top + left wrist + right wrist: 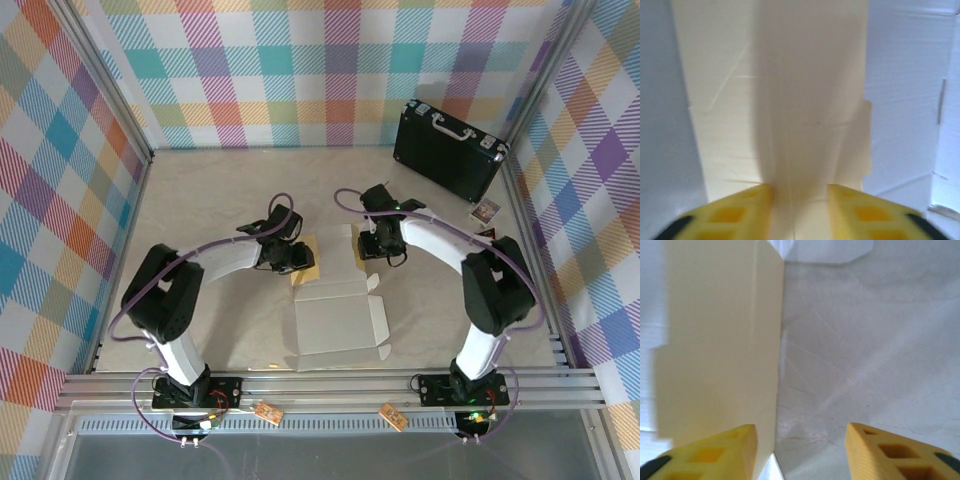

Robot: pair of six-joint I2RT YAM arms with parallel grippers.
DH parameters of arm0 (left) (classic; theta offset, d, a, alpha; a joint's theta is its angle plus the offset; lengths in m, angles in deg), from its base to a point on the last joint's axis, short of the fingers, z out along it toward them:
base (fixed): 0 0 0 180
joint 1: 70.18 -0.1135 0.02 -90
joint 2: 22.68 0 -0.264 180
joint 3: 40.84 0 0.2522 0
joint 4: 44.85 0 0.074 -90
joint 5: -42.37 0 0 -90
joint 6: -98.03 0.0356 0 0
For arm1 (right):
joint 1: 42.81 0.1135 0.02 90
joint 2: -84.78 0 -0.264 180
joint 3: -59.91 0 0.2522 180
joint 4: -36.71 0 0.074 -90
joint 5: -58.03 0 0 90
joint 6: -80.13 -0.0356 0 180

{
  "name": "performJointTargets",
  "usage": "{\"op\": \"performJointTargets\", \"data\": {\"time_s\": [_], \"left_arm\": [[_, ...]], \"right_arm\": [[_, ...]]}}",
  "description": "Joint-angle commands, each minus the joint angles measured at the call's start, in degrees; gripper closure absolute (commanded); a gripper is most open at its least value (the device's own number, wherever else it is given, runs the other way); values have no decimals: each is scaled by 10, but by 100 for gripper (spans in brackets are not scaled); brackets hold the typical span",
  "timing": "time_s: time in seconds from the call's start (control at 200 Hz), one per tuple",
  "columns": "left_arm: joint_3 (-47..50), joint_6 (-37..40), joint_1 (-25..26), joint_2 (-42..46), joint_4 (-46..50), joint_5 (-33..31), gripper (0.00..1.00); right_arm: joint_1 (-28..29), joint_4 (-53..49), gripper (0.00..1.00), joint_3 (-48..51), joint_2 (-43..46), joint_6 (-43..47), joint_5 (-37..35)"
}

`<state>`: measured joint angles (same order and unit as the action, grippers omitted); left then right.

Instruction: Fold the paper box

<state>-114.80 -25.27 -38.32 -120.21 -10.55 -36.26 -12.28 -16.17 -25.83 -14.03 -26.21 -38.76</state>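
bent inward from both sides over the paper box (pixel 335 315), flat at mid-desk (pixel 220 190); left pincer (pixel 293 258) at its left tan flap, right pincer (pixel 371 247) at its right, fingers apart on both; plaid walls (pixel 300 70) behind

The left arm (pixel 175 300) and the right arm (pixel 490 290) both pair bulky matt-black joint housings with smooth white link shells. A thin purple cable (pixel 135 400) loops loosely along each arm from its flat black base plate (pixel 195 388) to the wrist. The left gripper (pixel 800 215) and the right gripper (pixel 800 455) carry bright yellow moulded plastic fingers (pixel 735 215) with rectangular pockets and black outer ends.
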Motion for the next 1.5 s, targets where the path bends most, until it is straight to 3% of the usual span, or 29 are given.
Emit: {"op": "performJointTargets", "data": {"time_s": [0.0,0.125,0.295,0.57,0.855,0.995,1.16,1.34,1.495], "left_arm": [[-15,3,3,62,99,-38,54],[-33,16,3,106,153,-79,42],[-49,29,4,112,206,-125,38],[-91,28,43,57,222,-157,36],[-154,48,60,10,236,-168,34],[-167,52,62,-10,254,-209,33],[-160,47,61,-3,284,-310,39],[-137,44,58,-1,289,-332,49],[-104,41,49,4,279,-343,61]], "right_arm": [[-4,8,43,7,30,11,13],[-4,28,35,23,39,17,9],[-2,58,19,40,18,26,-1],[20,61,18,11,-47,32,16],[30,125,17,39,-2,44,65],[35,129,17,40,-3,46,74],[46,137,16,41,6,51,79],[55,141,15,32,0,55,75],[64,118,16,20,-21,62,20]]}}
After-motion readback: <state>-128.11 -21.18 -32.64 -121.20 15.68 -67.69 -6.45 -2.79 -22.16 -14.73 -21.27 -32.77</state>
